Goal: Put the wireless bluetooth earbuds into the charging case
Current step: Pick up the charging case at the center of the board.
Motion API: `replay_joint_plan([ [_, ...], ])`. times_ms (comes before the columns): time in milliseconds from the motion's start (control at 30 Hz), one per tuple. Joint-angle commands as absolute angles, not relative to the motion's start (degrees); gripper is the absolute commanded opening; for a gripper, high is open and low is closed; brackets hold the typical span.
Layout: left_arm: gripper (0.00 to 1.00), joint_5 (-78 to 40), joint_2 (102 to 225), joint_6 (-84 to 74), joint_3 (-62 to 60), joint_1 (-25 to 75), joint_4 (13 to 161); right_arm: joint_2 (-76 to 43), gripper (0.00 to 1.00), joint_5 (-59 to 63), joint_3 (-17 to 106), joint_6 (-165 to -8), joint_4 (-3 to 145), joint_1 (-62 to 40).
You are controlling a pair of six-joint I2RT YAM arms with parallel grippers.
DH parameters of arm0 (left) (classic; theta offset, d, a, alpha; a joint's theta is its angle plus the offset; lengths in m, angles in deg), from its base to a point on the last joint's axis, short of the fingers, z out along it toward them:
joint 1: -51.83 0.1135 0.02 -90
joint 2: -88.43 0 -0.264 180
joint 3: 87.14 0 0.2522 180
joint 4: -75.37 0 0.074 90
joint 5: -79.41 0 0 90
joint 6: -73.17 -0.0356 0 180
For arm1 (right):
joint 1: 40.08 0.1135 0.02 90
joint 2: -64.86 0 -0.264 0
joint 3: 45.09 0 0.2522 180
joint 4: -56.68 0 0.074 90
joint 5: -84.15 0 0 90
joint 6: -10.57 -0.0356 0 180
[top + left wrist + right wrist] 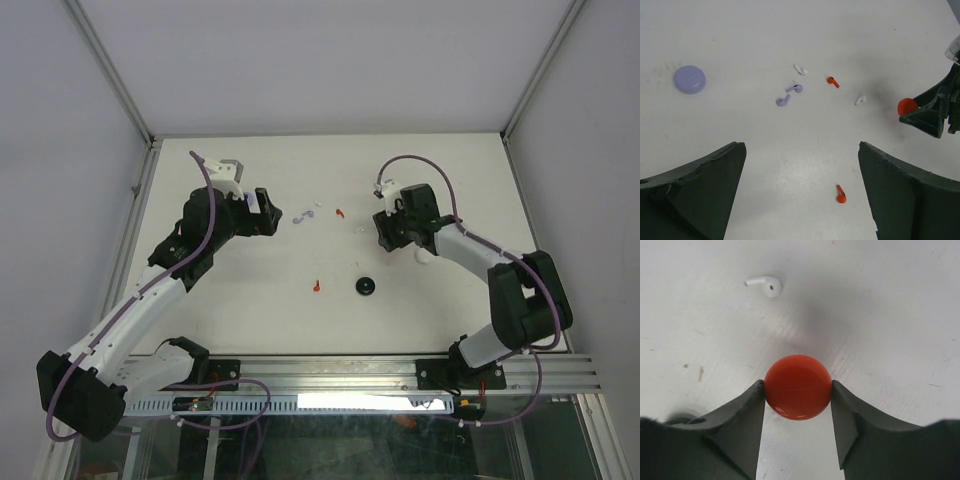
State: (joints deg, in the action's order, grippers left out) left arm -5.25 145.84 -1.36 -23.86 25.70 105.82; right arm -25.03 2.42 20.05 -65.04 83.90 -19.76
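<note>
Pinching a glossy red round case (798,392) in the right gripper (797,385), with a smooth white earbud (765,285) lying at eleven o'clock on the matte table (890,300), and holding the left gripper (802,150) spread wide, facing short-stemmed lavender earbuds (796,89) at twelve o'clock.

The red case (798,393) in the middle of the right wrist view looks like smooth, shiny plastic. The fingers (735,420) of the right gripper (797,385) are dark, dull and a bit rough. The white table (880,315) is matt with tiny scratches. The white earbud (765,286) at upper left shines.
</note>
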Motion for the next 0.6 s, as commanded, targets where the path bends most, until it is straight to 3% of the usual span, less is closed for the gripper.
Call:
replay_joint_plan([
  [0, 0.98, -13.34, 146.78, 3.40, -20.47, 26.39, 103.37, -15.76, 0.44, 0.83, 16.94, -71.89, 75.25, -16.18],
  [567, 0.94, -27.02, 151.05, 19.31, -22.08, 23.60, 93.03, 2.74, 0.44, -0.21, 5.55, -81.33, 52.36, -2.17],
])
